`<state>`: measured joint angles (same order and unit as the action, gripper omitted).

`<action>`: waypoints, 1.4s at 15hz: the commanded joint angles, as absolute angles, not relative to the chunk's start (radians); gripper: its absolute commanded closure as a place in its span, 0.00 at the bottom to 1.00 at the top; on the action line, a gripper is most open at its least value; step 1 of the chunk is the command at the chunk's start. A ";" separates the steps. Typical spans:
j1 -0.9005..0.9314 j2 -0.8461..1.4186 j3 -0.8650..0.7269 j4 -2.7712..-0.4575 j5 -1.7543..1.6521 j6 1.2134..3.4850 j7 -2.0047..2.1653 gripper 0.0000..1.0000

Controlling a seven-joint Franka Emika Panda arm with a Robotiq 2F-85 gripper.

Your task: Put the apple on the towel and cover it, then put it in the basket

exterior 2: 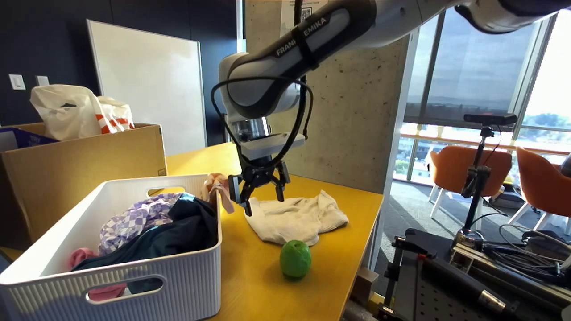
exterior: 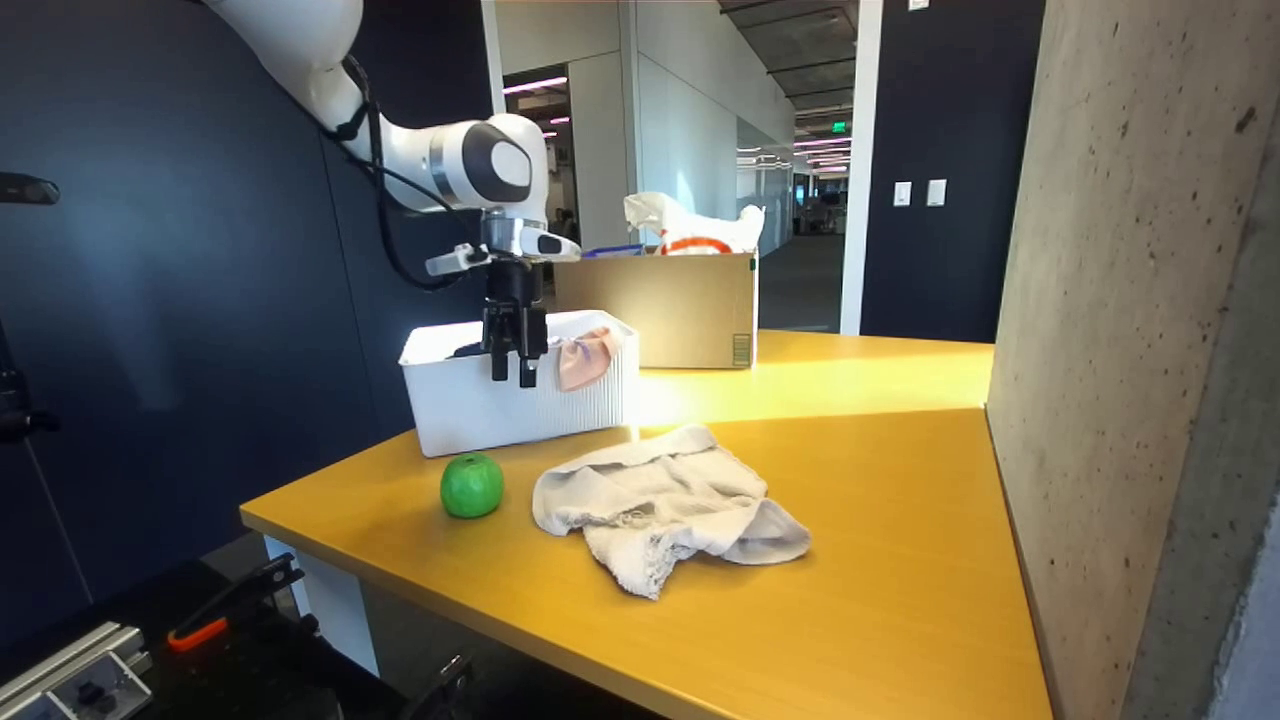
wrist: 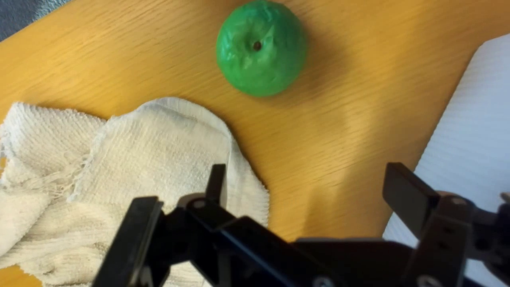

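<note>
Wrist view: green apple [wrist: 261,48] at top centre of frame, on the yellow table [wrist: 346,131], apart from the crumpled towel [wrist: 159,155] at lower left; gripper [wrist: 297,177] along the bottom of frame, jaws wide apart. In an exterior view, white basket [exterior 2: 192,285] at lower left, dark and checked fabrics [exterior 2: 174,236] inside; cardboard box [exterior 2: 89,165] at left, white bags [exterior 2: 67,111] at its top.

in an exterior view: from well back, towel [exterior: 670,500] side, toward basket [exterior: 520,412] | in an exterior view: close over basket, facing towel, concrete wall [exterior 2: 350,120] | wrist view: steeply down, near apple [wrist: 261,50] | all 3 share apple, towel, part of basket
</note>
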<state>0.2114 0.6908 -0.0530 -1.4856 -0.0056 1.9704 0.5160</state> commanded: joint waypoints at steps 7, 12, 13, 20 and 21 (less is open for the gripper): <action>0.297 0.505 -0.072 -2.087 -0.064 2.458 0.659 0.00; 0.311 0.394 -0.112 -2.287 -0.112 2.610 0.705 0.00; 0.318 0.359 -0.122 -2.320 -0.129 2.619 0.723 0.00; 0.264 0.349 -0.109 -2.323 -0.165 2.589 0.740 0.00; 0.258 0.357 -0.107 -2.324 -0.161 2.595 0.735 0.00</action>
<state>0.2827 0.3415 -0.1157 -2.3249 -0.1508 2.5830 0.7196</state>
